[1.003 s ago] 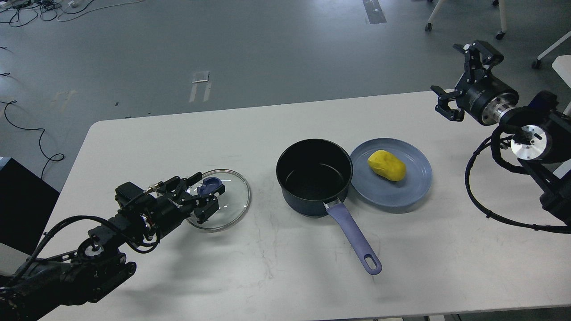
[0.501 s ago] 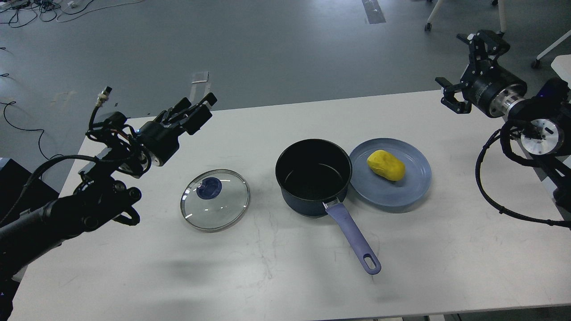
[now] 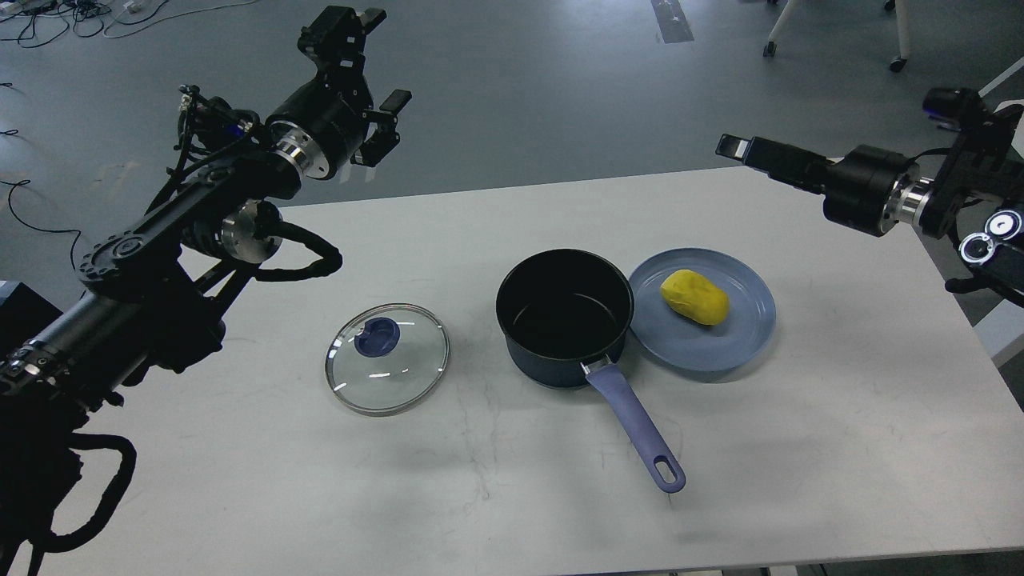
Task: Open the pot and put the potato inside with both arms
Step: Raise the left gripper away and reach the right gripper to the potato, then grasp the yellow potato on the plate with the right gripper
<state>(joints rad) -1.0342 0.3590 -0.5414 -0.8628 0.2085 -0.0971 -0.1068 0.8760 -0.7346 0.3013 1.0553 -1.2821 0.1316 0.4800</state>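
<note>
Left gripper [image 3: 376,68] apart, right gripper [image 3: 732,146] unclear; pot [image 3: 564,316] empty, potato [image 3: 694,297] on plate [image 3: 744,336].

White surface [image 3: 800,448] with rounded corners is seen, faintly scuffed and lit evenly from above. Grey floor [image 3: 520,96] lies behind it, marked with pale tape strips [image 3: 358,152] and a darker strip [image 3: 670,20]. Loose black cables [image 3: 72,16] are strewn top left. White castor legs [image 3: 900,32] of furniture are visible top right.
</note>
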